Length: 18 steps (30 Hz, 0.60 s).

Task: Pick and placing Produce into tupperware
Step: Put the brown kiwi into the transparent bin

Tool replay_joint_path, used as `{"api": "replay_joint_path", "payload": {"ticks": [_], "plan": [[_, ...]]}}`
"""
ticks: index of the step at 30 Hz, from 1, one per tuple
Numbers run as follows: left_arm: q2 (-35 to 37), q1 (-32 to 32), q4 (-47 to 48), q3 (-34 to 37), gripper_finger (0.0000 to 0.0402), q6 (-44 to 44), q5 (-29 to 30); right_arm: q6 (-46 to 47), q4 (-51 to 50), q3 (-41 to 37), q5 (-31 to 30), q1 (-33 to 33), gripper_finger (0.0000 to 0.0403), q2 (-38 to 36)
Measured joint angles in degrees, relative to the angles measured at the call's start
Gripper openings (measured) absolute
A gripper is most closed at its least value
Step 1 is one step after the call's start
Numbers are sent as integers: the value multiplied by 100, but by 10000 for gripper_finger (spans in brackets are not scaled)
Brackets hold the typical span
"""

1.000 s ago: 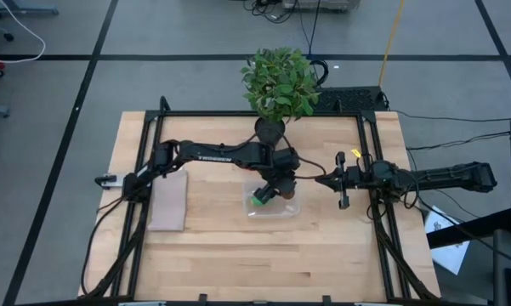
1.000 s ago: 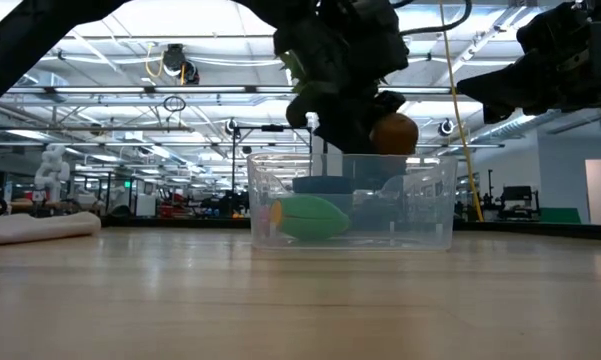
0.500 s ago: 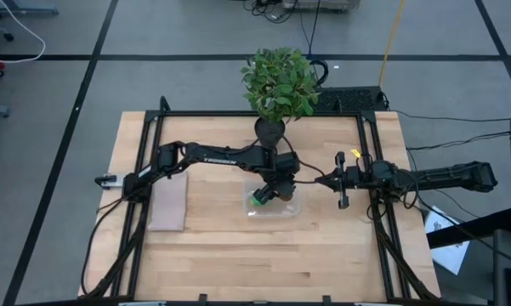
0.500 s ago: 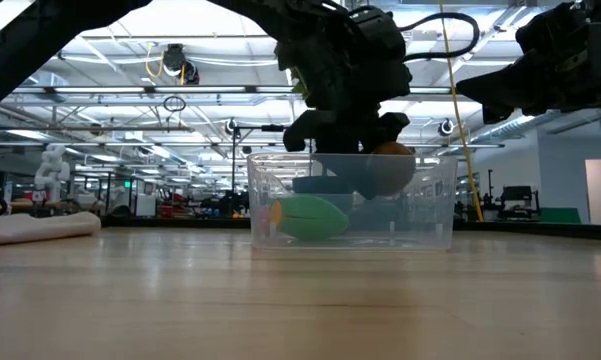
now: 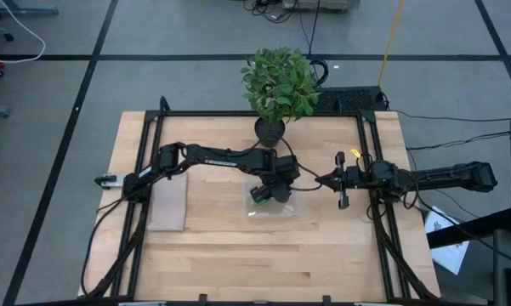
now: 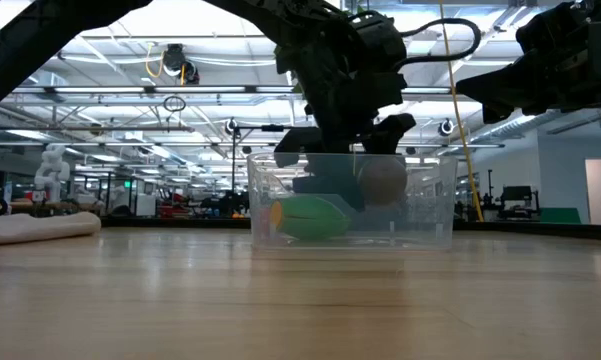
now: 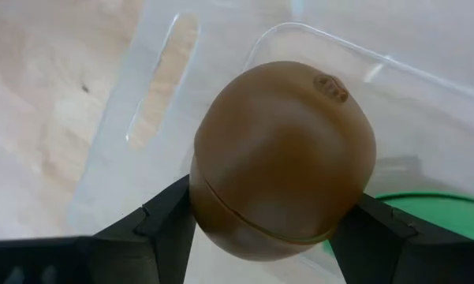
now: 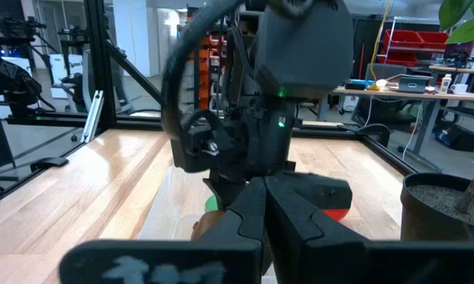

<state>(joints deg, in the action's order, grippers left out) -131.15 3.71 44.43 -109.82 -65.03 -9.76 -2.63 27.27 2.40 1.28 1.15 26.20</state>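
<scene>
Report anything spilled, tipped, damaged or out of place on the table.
Nothing stands out. The tupperware sits flat, the green produce lies inside, and the left gripper holds the kiwi inside it.

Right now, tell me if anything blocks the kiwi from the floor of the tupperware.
Nothing visible does. The left gripper holds the kiwi inside the tupperware, beside the green piece, which lies to one side, not beneath it. The right gripper waits apart, shut.

left end effector point(image 7: 272, 229) lowered mid-table, fingers apart; right end effector point(image 5: 341, 182) closed, raised alongside
</scene>
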Motion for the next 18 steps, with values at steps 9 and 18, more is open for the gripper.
{"api": "replay_joint_path", "payload": {"ticks": [9, 18], "plan": [[-3, -134, 44, 0, 241, -1119, 225, 0, 17, -1, 0, 0, 0, 0], [-300, -162, -1, -4, 241, -1633, 267, 0, 37, -1, 0, 0, 0, 22]]}}
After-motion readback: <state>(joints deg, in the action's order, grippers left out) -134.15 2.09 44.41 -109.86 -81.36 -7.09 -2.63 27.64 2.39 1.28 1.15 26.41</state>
